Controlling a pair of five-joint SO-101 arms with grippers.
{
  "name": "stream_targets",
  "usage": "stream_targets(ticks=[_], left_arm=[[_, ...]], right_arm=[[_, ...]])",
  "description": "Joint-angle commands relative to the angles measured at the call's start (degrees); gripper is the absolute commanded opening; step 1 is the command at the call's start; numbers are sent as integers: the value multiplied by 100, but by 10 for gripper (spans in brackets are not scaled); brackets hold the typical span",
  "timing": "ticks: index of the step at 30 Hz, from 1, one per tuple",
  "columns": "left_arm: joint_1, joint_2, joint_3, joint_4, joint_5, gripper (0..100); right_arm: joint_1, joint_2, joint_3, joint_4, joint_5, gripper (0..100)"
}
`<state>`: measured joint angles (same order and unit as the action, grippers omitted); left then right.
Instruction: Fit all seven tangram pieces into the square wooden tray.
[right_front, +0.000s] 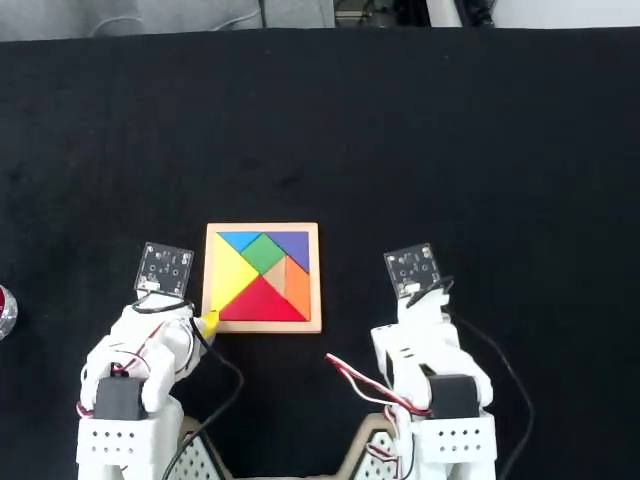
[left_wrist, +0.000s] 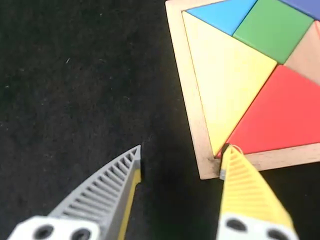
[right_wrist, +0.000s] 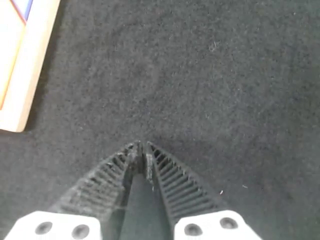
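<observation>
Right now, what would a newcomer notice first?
The tray, mid-table on black cloth, is packed with bright pieces, with the yellow triangle and red triangle boldest. The open left gripper has its yellow finger at the tray's near corner; the right gripper is shut over cloth nearby.

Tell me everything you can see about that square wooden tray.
The tray is a flat square of pale wood with a narrow rim, lying level on the black cloth. Coloured pieces fill it edge to edge, among them a yellow triangle and a red triangle. The left pincer, open, rests its yellow fingertip on the rim at one near corner.
</observation>
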<state>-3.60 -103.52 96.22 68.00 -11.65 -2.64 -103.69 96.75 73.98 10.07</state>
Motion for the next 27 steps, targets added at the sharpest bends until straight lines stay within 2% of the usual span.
stream_targets(ticks=[1, 5, 10, 13, 21, 23, 27], left_arm=[[-4, 0, 119, -53, -44, 253], [40, -44, 119, 510, -44, 254], [4, -44, 119, 387, -18, 253], [-66, -44, 110, 53, -26, 253], [-1499, 0, -840, -826, 0, 248], [-1393, 9, -945, -765, 0, 192], [-1007, 18, -927, -554, -44, 20]], right_arm=[[-26, -435, -22, 53, 62, 11], [-26, -435, -22, 53, 70, 11], [-26, -435, -22, 53, 70, 11], [-26, -435, -22, 53, 70, 11], [-26, -435, -22, 53, 70, 11], [-26, -435, -22, 53, 70, 11], [-26, -435, -22, 53, 70, 11]])
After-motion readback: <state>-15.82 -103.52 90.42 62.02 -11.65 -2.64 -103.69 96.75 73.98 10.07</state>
